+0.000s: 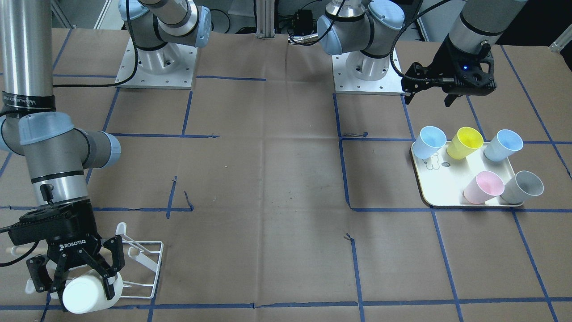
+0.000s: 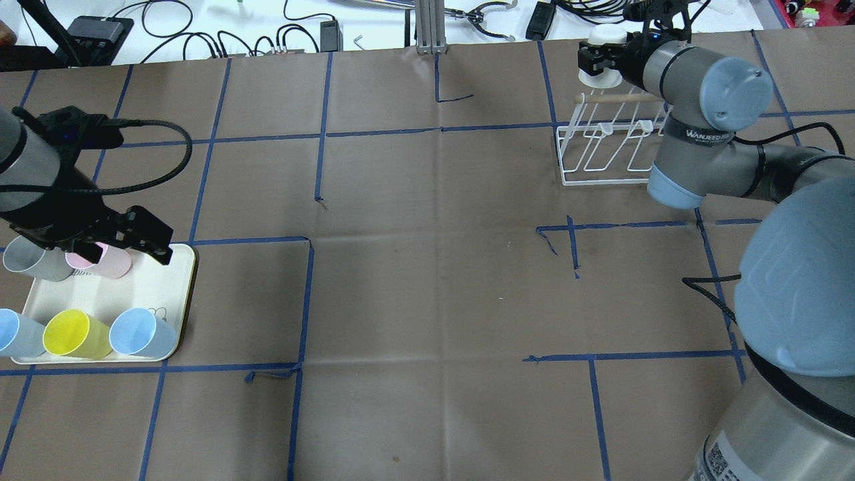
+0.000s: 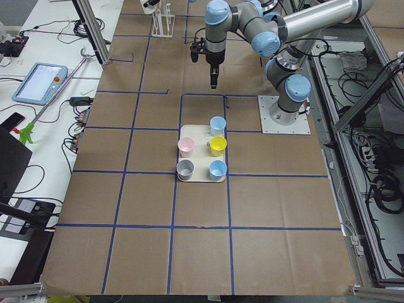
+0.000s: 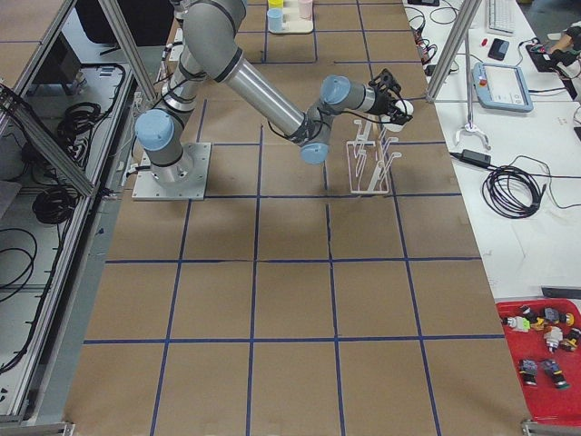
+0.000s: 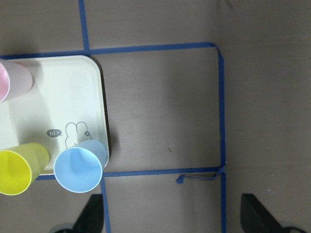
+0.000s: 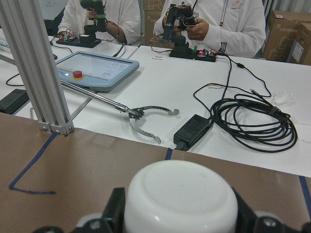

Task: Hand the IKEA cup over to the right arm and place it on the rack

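Note:
My right gripper (image 1: 80, 288) is shut on a white IKEA cup (image 1: 87, 293) and holds it on its side at the end of the white wire rack (image 1: 143, 264), by the wooden dowel (image 2: 611, 97). The cup's base fills the bottom of the right wrist view (image 6: 180, 194), between the two fingers. From overhead the cup (image 2: 603, 70) hangs just past the rack's far end (image 2: 601, 153). My left gripper (image 2: 143, 244) is open and empty. It hovers over the far edge of the cream tray (image 5: 95, 97), its fingertips (image 5: 90, 218) wide apart.
The cream tray (image 1: 442, 183) holds two blue cups, a yellow cup (image 1: 464, 142), a pink cup (image 1: 483, 188) and a grey cup (image 1: 522, 187), all standing upright. Cables, a teach pendant (image 6: 97, 68) and operators sit beyond the table's far edge.

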Controlling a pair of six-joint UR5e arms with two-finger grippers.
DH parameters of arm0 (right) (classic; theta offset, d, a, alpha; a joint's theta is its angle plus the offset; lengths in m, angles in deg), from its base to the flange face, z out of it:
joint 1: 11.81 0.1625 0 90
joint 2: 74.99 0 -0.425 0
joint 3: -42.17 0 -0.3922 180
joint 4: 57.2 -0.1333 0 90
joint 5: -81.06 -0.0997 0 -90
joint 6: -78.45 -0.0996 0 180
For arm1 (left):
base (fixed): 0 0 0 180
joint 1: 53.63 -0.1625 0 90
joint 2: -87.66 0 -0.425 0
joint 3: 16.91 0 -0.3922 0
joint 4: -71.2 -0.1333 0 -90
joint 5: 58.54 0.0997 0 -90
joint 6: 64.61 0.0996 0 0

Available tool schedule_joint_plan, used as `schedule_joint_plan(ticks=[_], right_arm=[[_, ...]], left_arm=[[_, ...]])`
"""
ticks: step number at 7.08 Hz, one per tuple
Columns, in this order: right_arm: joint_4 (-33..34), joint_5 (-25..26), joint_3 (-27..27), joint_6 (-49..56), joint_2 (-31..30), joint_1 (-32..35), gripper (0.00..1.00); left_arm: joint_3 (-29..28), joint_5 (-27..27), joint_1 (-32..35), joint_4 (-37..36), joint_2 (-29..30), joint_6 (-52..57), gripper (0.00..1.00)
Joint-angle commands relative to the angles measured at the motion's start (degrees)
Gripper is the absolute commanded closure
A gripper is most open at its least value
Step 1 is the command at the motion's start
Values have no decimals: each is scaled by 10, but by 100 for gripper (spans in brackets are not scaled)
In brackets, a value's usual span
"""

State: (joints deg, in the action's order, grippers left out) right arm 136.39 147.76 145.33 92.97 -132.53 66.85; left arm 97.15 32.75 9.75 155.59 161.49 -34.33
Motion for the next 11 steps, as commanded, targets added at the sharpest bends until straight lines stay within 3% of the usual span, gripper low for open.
schedule_joint_plan(ticks=[1, 5, 7, 11], right_arm=[[-5, 2, 3, -6, 0, 0, 0], [-5, -5, 2, -39, -24, 2, 0], [-26, -57, 14, -179, -96, 8, 0], [-34, -155, 142, -531, -250, 16, 0]], left_arm=[[57, 0, -74, -29, -27, 70, 1], [153, -1, -77, -175, -1, 70, 1], [199, -1, -77, -263, 31, 70, 1], [240, -1, -77, -344, 74, 70, 2]])
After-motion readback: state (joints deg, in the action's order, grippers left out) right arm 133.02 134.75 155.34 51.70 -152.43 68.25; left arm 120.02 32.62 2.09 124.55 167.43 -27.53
